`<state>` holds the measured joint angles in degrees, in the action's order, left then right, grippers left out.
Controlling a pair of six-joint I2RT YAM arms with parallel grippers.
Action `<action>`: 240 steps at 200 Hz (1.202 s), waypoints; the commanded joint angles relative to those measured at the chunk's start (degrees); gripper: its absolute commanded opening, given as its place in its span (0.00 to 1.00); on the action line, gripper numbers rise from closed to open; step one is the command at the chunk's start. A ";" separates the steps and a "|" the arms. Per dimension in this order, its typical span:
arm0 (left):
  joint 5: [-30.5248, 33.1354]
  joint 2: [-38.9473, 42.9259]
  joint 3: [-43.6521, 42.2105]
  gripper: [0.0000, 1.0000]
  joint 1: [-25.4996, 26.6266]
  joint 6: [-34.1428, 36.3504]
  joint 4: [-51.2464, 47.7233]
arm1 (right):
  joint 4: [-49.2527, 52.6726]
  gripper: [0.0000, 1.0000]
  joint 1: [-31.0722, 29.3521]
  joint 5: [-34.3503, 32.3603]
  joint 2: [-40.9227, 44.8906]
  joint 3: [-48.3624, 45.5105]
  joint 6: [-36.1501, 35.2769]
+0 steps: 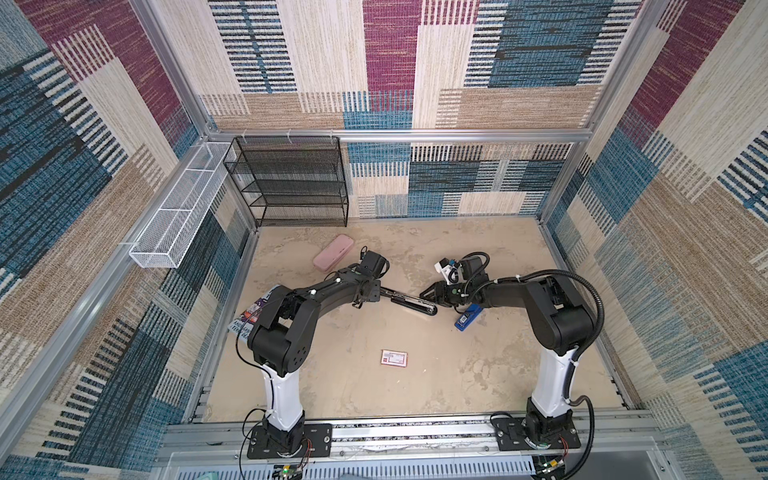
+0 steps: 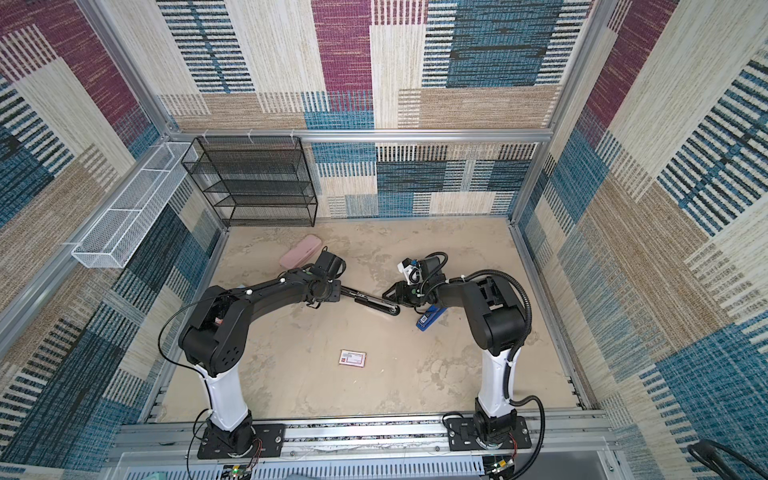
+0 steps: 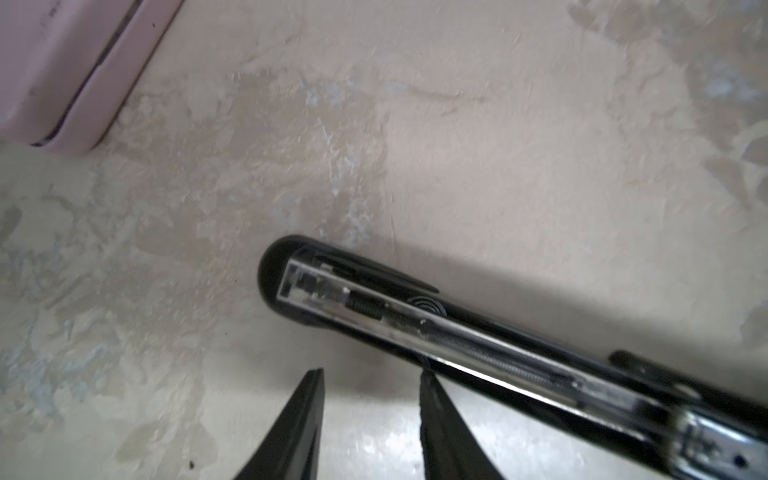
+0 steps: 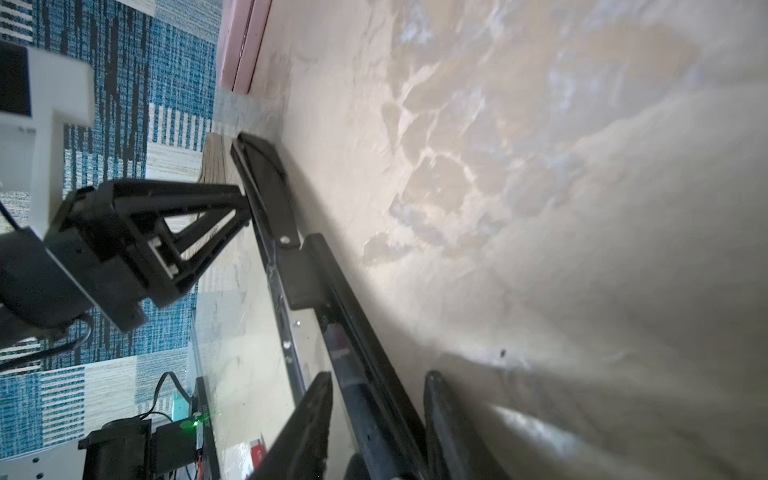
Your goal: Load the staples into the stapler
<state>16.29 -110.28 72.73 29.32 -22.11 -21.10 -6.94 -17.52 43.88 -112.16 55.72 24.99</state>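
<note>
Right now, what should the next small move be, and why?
Probably move the left gripper over to the staple box. The black stapler lies opened with its spring channel exposed, the right gripper appears to grip its other end, the left jaws stand open holding nothing, and the box sits untouched near the front.

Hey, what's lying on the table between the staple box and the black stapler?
Nothing. Both top views show only bare table between the staple box and the stapler.

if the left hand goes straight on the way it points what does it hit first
Probably the stapler: the left hand points down, one fingertip seemingly at its edge; the other would land on the table.
</note>
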 commanded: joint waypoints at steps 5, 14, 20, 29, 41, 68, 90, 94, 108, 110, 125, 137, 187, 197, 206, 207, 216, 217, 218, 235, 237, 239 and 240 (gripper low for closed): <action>-0.84 -2.31 3.29 0.42 -0.56 3.91 -1.22 | -1.16 0.38 -1.72 0.14 1.31 -2.29 2.01; -1.49 -3.11 4.50 0.42 -0.67 4.18 -1.55 | -1.80 0.37 -2.43 0.55 1.45 -2.76 2.48; -1.98 -3.56 5.19 0.42 -0.67 4.39 -1.53 | -2.14 0.36 -2.96 0.70 1.44 -3.04 2.75; -2.66 -3.88 6.09 0.42 -0.67 4.45 -1.78 | -2.80 0.36 -3.71 0.76 1.36 -3.40 3.19; -3.75 -3.92 6.98 0.43 -0.67 4.45 -1.88 | -3.55 0.36 -4.64 1.01 1.08 -3.60 3.94; -6.03 -2.98 7.78 0.44 -0.62 4.23 -2.64 | -5.43 0.38 -6.35 1.82 0.50 -3.69 5.32; -8.10 -0.85 6.84 0.47 -0.69 3.29 -3.76 | -6.86 0.43 -6.83 2.78 0.16 -3.68 5.90; -8.74 -0.32 6.45 0.48 -0.74 2.88 -3.95 | -7.13 0.43 -6.87 2.95 0.18 -3.77 6.00; -11.77 2.09 4.35 0.51 -0.73 1.19 -3.95 | -7.42 0.44 -6.83 2.84 0.48 -3.86 6.03; -12.46 2.44 4.06 0.51 -0.73 0.84 -3.95 | -7.48 0.44 -6.83 2.76 0.59 -3.87 6.03; -17.09 4.94 1.67 0.56 -0.67 -1.92 -3.85 | -7.70 0.46 -6.83 1.65 1.91 -4.36 5.94; -20.81 6.54 -0.17 0.58 -0.51 -4.41 -3.62 | -7.93 0.47 -6.79 0.74 3.40 -4.93 5.86; -27.85 8.55 -4.19 0.64 1.89 -11.72 -3.12 | -9.41 0.58 -6.56 -6.47 11.03 -9.70 6.30; -28.14 8.03 -4.18 0.64 2.69 -12.82 -3.13 | -8.97 0.59 -6.42 -8.17 12.78 -10.39 6.13; -28.16 7.52 -4.20 0.64 3.46 -13.80 -3.13 | -8.39 0.61 -6.31 -10.10 14.49 -11.02 5.72; -28.16 7.48 -4.18 0.64 3.55 -13.86 -3.14 | -8.37 0.61 -6.31 -10.29 14.63 -11.14 5.70; -27.95 6.89 -3.88 0.64 4.30 -14.36 -3.17 | -7.75 0.62 -6.23 -11.75 16.01 -11.65 5.31; -27.92 6.86 -3.90 0.64 4.36 -14.40 -3.16 | -7.70 0.63 -6.22 -11.86 16.18 -11.72 5.27; -27.91 6.80 -3.90 0.64 4.40 -14.47 -3.20 | -7.70 0.63 -6.22 -12.01 16.31 -11.79 5.26; -27.37 5.60 -3.04 0.64 5.27 -15.45 -3.39 | -7.04 0.63 -5.82 -13.31 17.96 -12.62 5.11; -27.30 5.38 -2.88 0.64 5.34 -15.47 -3.37 | -7.04 0.63 -5.80 -13.34 17.99 -12.64 5.13; -27.31 5.17 -2.73 0.64 5.38 -15.48 -3.47 | -6.97 0.63 -5.78 -13.48 18.13 -12.70 5.15; -27.29 5.08 -2.62 0.64 5.43 -15.54 -3.49 | -6.96 0.63 -5.78 -13.52 18.21 -12.72 5.19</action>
<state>-10.55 -103.81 68.88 34.00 -34.39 -24.56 -14.22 -23.59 34.50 -95.70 43.72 30.74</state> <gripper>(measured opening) 0.643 0.632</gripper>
